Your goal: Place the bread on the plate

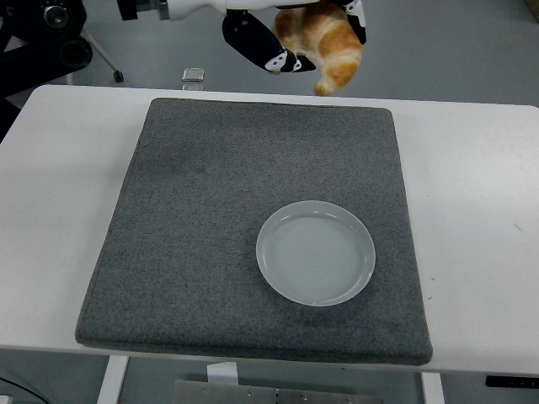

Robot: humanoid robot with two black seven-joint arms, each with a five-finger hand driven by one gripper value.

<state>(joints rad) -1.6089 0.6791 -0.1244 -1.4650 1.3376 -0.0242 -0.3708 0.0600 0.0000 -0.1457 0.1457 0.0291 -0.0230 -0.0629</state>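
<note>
One hand is working: I see the left hand [282, 34] raised above the far edge of the grey mat [210, 219], fingers [253, 42] curled around the bread [324, 42], a croissant hanging tip-down. The plate [316, 252] sits on the mat's near right part, well apart from it.

Only the plate [316, 252] sits on the grey mat [194, 227]; the white table [472, 210] lies bare around it
</note>
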